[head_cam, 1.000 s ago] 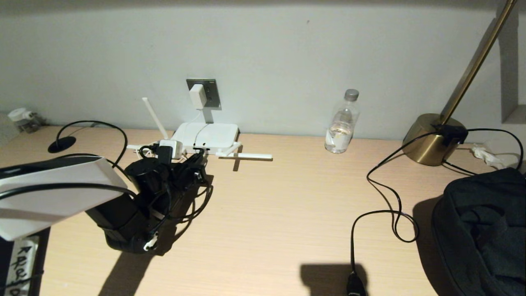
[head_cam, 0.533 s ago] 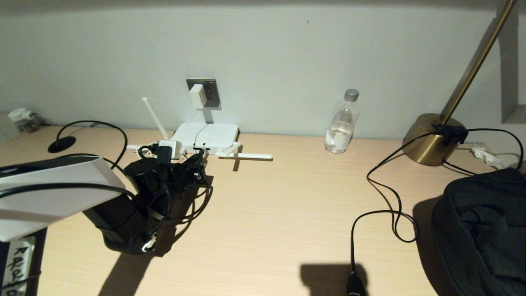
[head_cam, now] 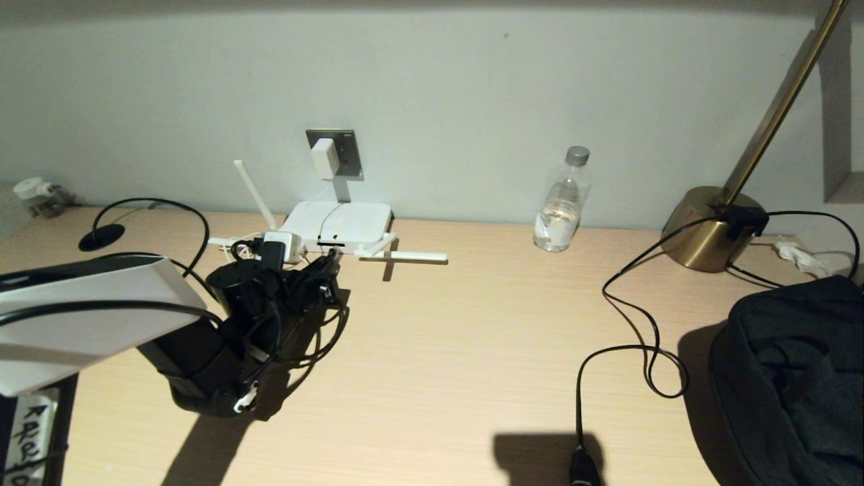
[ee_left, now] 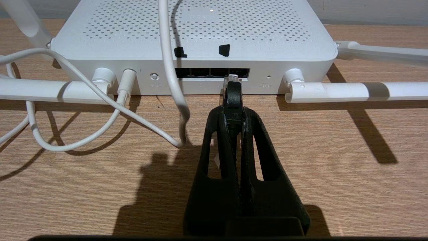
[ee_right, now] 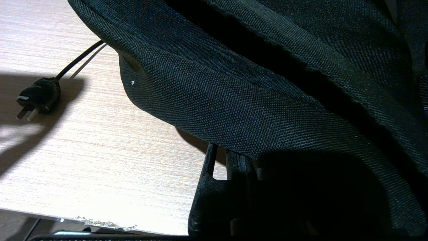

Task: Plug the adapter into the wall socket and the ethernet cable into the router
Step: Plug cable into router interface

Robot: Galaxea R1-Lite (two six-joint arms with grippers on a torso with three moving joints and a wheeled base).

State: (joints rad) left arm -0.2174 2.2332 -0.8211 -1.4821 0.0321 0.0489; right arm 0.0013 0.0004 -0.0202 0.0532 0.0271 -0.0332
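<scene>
The white router [head_cam: 337, 223] lies flat against the wall, with its dark port slot [ee_left: 212, 72] facing me. My left gripper [ee_left: 233, 112] is shut on the black ethernet cable [ee_left: 232, 97]. The cable's clear clip [ee_left: 234, 79] sits at the mouth of the rightmost port. In the head view the left gripper [head_cam: 324, 266] is right in front of the router. The white adapter [head_cam: 324, 157] sits in the grey wall socket [head_cam: 348, 156], and its thin white cord [ee_left: 167, 67] drapes over the router. My right gripper [ee_right: 235, 157] rests shut under a black bag, its tips hidden.
Router antennas [ee_left: 354, 92] lie along the desk on both sides of the ports. A water bottle [head_cam: 562, 202] and a brass lamp base [head_cam: 709, 226] stand by the wall. The black lamp cord [head_cam: 634, 324] ends in a loose plug [ee_right: 38, 97]. The black bag [head_cam: 790, 371] fills the near right.
My left gripper has stayed at the router's ports with the cable in it. Nothing has moved.
</scene>
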